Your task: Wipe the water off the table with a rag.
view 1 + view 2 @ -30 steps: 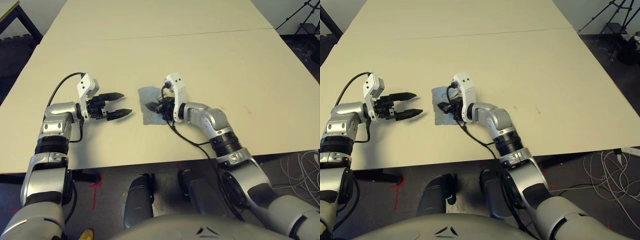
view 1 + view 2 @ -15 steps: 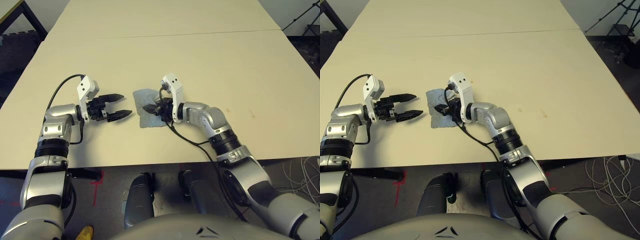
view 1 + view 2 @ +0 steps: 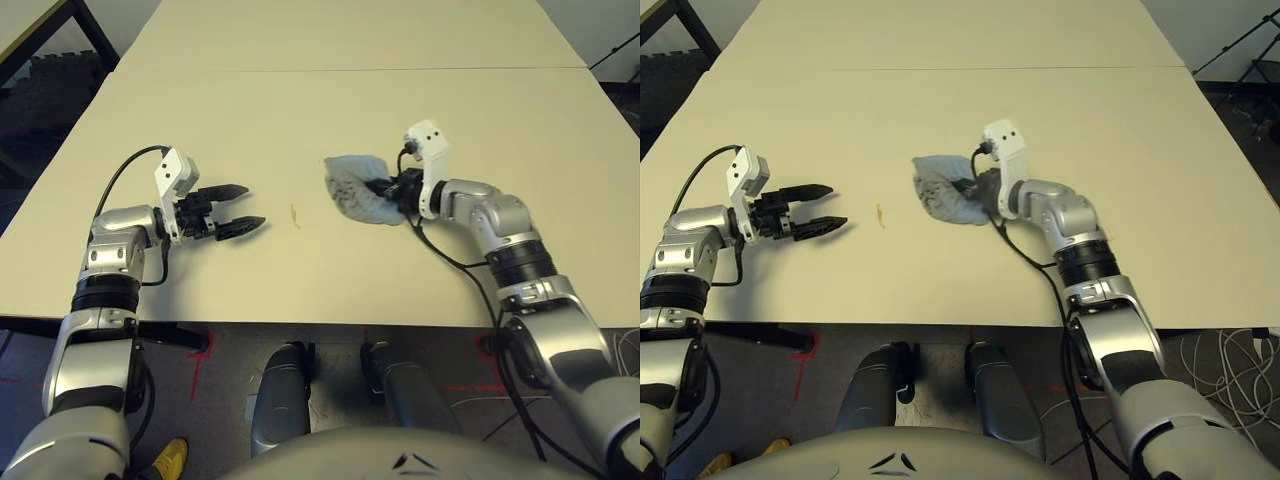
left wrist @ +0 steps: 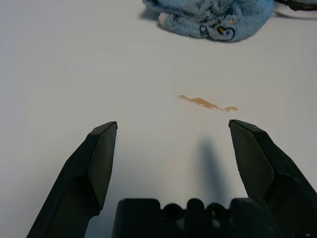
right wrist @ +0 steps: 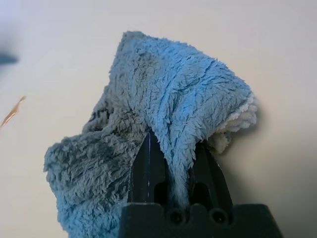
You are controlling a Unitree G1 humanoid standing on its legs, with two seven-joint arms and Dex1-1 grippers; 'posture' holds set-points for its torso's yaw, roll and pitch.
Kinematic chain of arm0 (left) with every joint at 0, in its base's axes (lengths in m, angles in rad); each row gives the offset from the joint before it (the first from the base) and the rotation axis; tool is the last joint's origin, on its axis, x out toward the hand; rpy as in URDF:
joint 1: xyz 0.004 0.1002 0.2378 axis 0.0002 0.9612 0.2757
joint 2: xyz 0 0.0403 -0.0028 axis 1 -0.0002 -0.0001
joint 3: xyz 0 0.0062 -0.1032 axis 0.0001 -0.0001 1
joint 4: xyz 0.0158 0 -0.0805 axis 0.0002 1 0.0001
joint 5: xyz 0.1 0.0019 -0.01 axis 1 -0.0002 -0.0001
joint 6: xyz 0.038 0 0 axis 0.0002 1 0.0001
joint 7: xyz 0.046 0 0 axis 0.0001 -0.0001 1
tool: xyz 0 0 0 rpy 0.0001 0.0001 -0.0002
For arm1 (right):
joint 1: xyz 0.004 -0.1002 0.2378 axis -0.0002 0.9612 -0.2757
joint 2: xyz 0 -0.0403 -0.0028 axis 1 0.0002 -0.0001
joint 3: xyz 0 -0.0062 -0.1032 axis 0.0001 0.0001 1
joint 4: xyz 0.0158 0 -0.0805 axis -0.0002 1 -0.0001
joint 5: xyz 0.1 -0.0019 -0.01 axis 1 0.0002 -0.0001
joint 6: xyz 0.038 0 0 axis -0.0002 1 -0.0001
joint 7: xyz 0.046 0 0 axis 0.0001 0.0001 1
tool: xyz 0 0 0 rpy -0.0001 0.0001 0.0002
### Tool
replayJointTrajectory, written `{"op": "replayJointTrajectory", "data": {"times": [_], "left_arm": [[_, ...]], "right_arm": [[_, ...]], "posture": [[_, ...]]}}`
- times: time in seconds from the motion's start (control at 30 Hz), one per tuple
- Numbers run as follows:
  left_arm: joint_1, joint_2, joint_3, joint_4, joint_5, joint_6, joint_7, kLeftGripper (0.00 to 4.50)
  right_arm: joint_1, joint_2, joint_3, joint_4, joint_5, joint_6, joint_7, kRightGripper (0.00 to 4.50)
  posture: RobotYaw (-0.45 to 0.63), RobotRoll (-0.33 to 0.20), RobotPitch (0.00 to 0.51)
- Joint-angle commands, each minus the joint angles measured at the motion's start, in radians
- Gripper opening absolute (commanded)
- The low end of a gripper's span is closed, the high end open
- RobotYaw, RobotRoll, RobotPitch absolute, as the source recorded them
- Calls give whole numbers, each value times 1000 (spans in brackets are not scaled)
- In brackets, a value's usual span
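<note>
A right gripper [image 3: 378,187] pinches a bunched rag [image 3: 357,191] on the table [image 3: 450,110]; the left gripper [image 3: 256,205] stands open, empty. From the left wrist, an amber streak of water [image 4: 208,104] lies between; the rag should sweep flat across it. From the right wrist, folds spread beyond closed fingers [image 5: 148,171], needing light, even pressure.

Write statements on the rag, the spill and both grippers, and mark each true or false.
1. The right gripper pinches the rag. True.
2. The left gripper is closed on the rag. False: it is open, with nothing between its fingers.
3. An amber streak of liquid lies on the table. True.
4. The rag covers that streak. False: the streak lies uncovered, between the left gripper and the rag.
5. The rag is spread out flat. False: it is bunched and folded.
</note>
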Motion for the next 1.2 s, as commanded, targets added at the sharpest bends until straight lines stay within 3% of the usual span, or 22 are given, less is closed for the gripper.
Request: {"op": "replayJointTrajectory", "data": {"times": [0.03,0.23,0.43,0.63,0.83,1.17,1.2], "left_arm": [[-17,-2,-10,28,13,-10,-4,4500],[-27,-4,-16,54,19,-22,-7,4500],[-37,-7,-19,67,21,-28,-7,4500],[-39,-1,-18,71,22,-31,-11,4500],[-39,18,-11,63,21,-26,-13,4500],[-30,54,-3,42,12,-12,-15,4500],[-30,57,-2,39,12,-10,-14,4500]], "right_arm": [[-8,-18,-105,-117,117,101,11,163],[-49,-153,-210,-199,212,230,28,162],[-53,-327,-206,-108,168,176,79,161],[-36,-442,-162,30,96,91,167,161],[-17,-492,-115,164,17,1,250,161],[-1,-476,-64,397,-119,-209,263,160],[2,-472,-60,415,-135,-236,249,510]], "posture": [[-228,0,178],[-245,0,180],[-249,0,181],[-238,0,181],[-222,0,179],[-197,0,184],[-197,0,185]]}}
